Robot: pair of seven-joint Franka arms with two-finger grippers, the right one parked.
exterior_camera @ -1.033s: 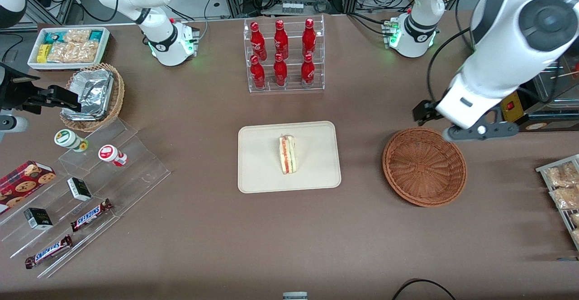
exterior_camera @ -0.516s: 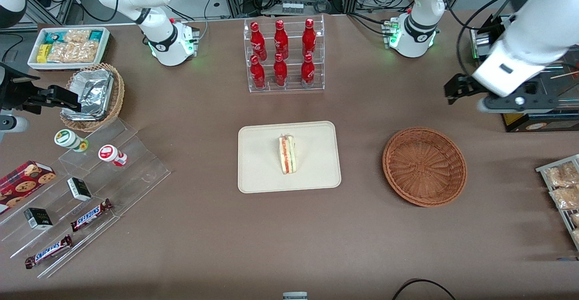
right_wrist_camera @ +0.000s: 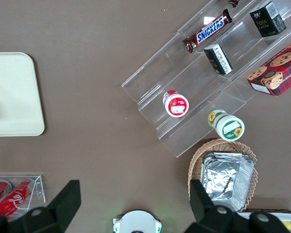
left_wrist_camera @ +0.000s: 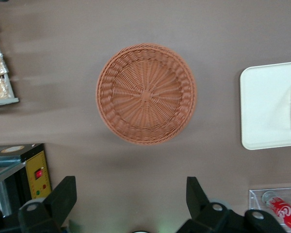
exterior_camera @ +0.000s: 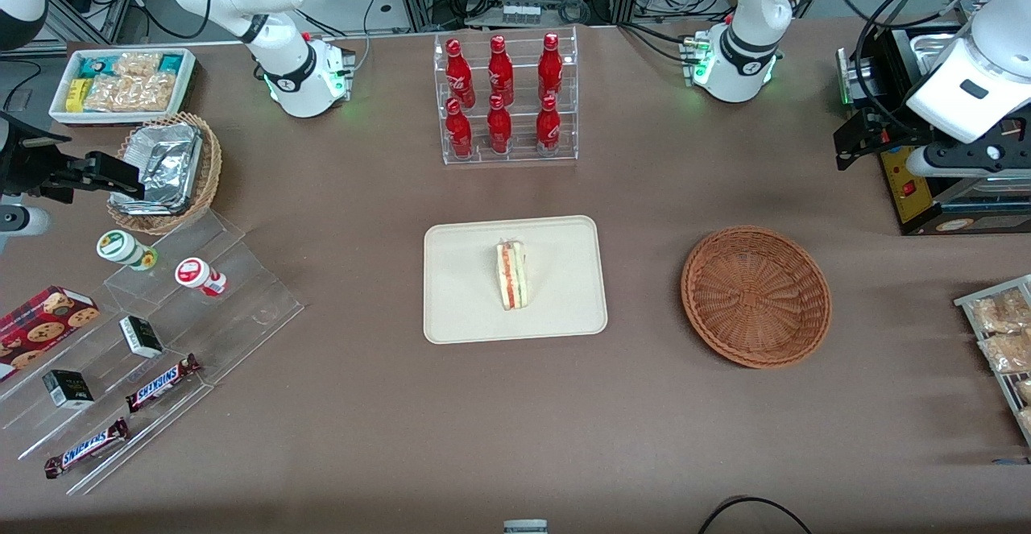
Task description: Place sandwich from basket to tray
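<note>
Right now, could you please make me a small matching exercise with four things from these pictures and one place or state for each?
Things:
1. sandwich
2. basket
3. gripper
4. red bottles

Places or states:
A. empty, on the table beside the tray
B. in a clear rack, farther from the front camera than the tray
C. lying on the tray
D. jaws open, holding nothing, raised near the working arm's end of the table

Pairs: 1-C, 2-A, 3-D, 4-B
</note>
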